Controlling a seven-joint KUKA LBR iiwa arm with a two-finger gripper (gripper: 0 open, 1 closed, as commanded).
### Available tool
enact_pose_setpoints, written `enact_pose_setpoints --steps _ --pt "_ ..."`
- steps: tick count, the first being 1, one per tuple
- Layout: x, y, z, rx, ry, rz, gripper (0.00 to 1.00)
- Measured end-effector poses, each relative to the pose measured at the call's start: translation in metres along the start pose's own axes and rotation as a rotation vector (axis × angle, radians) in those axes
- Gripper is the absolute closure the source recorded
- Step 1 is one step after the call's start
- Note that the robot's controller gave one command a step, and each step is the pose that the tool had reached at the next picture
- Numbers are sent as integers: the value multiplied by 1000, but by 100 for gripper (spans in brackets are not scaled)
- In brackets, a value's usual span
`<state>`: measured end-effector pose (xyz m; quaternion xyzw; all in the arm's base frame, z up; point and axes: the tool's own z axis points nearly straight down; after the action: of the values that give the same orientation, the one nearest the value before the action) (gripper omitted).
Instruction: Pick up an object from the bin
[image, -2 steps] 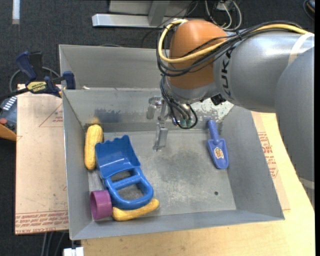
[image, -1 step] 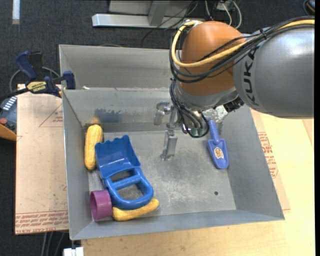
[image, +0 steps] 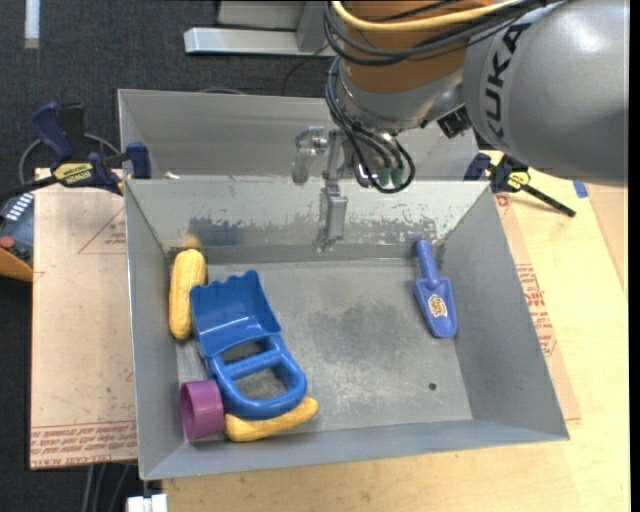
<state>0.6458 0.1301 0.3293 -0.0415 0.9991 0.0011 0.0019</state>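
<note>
Closest to the lens is the robot's big grey arm, which fills the upper right corner and reaches in over the far rim of the grey metal bin. Along the bin's left side a small heap lies on the floor. A yellow corn cob lies lengthwise against the foot of the left wall. A purple cup lies on its side in the near left corner. Just right of both is a large blue toy scoop, its toothed blade touching the cob and its looped handle pointing toward the near wall beside the cup. A yellow banana-shaped piece is tucked under that loop, with its end poking out to the right. The middle of the floor is bare, scuffed metal. Above it, the gripper hangs straight down in front of the back wall, near the wall's foot and well apart from the heap. Whether its jaws are open or shut cannot be told from this angle. Farther right, a small blue trowel with a label on its blade lies alone near the right wall. Its handle points toward the back, and it is the thing nearest the gripper, though clearly apart from it.
</note>
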Motion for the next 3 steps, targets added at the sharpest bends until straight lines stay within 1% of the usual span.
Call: enact_pose_setpoints --steps 1,2,3 --pt "-2 45 78 -2 -4 159 0" --pt "19 95 103 -1 -1 -91 0" --pt "1 90 147 -4 -6 -44 0"
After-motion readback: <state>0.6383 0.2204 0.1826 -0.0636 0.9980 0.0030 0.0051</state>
